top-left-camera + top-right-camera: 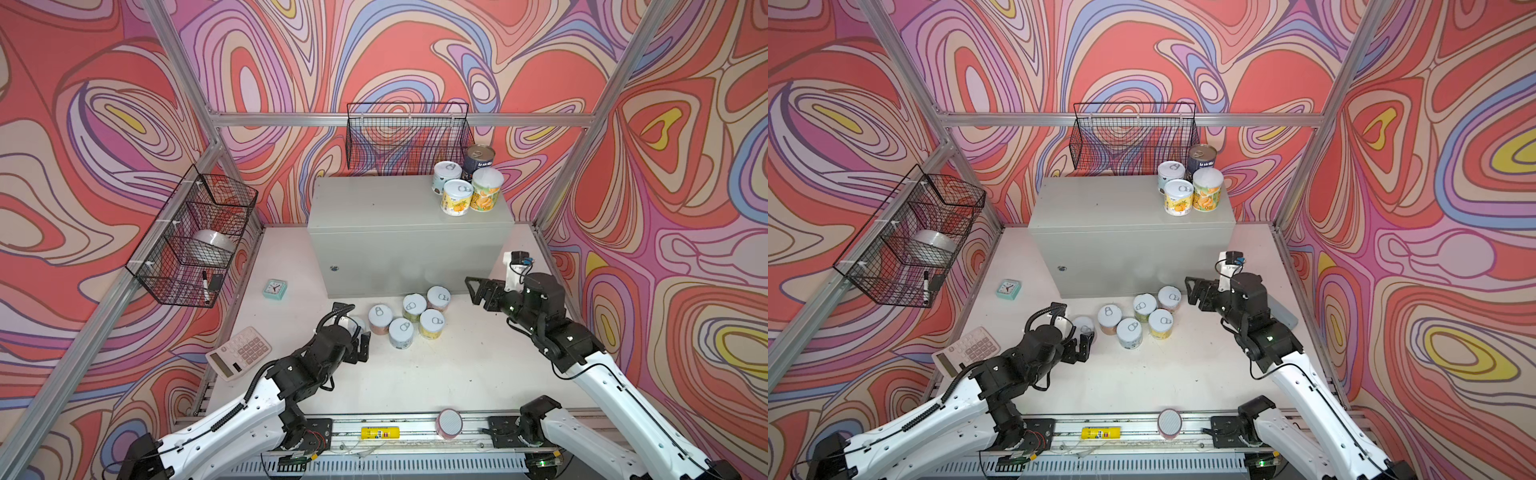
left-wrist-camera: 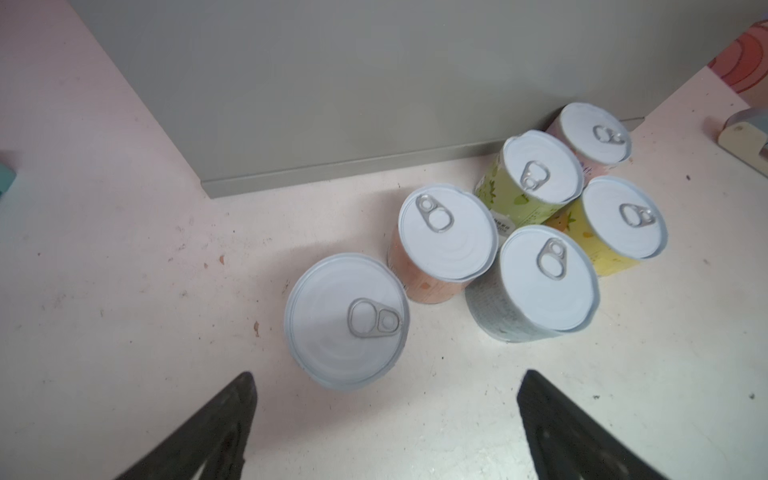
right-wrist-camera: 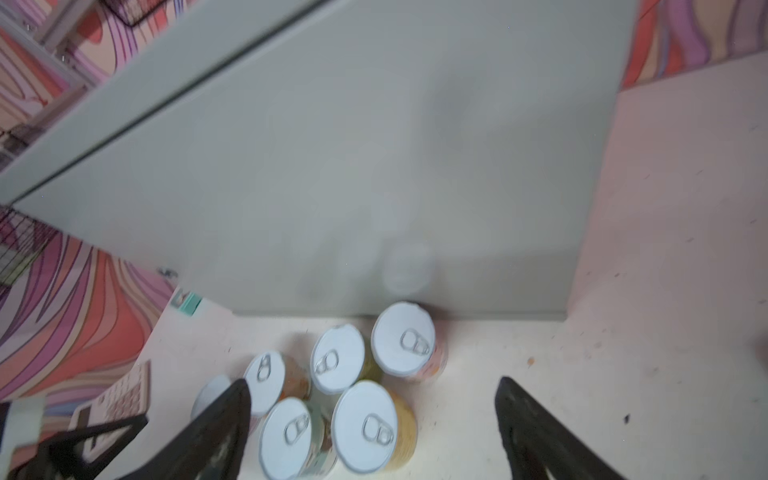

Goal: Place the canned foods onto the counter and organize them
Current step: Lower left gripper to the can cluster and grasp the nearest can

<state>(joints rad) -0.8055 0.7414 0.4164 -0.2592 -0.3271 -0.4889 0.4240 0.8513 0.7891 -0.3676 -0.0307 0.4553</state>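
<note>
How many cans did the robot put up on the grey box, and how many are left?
Done: four cans stand on the counter, at its back right corner. In hand: nothing; the left pincer and right pincer are open and empty, the left one near the leftmost can. Left: six cans on the white table before the counter.

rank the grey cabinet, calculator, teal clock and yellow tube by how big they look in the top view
1. grey cabinet, by far the largest
2. calculator
3. teal clock and yellow tube: they look about alike, and the tube lies nearer the camera, so I won't rank them.
</note>
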